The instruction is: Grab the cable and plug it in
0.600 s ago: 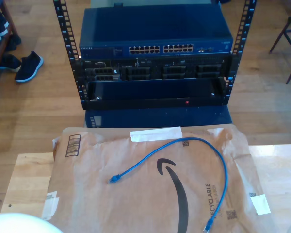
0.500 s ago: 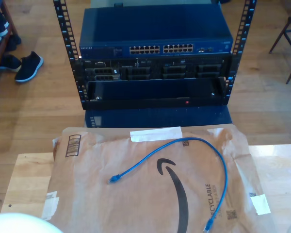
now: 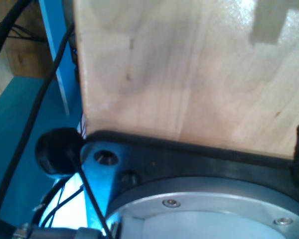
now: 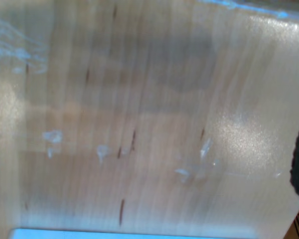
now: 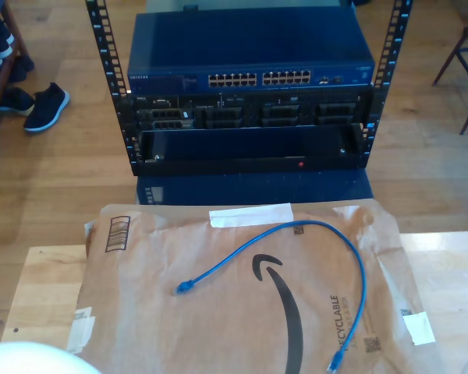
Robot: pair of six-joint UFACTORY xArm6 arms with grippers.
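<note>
Meanwhile cable [image 5: 296, 257] loose on cardboard [image 5: 179, 327]; both hands low over table [image 4: 149, 124], grippers open.

Matt brown paper mailer [image 5: 179, 327], pale smooth wooden table [image 5: 43, 288], glossy blue plastic-sheathed cable [image 5: 296, 234]

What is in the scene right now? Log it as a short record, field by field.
cable: blue cable, lying loose in an arc on the paper, unplugged
cable ends: one plug toward the exterior view's left, the other plug near the bottom edge
surface: brown paper mailer spread over a wooden table
target: blue network switch with a row of ports, mounted in a rack beyond the table
grippers: jaws open; wrist views look at bare wood
task status: cable not yet grabbed
</note>
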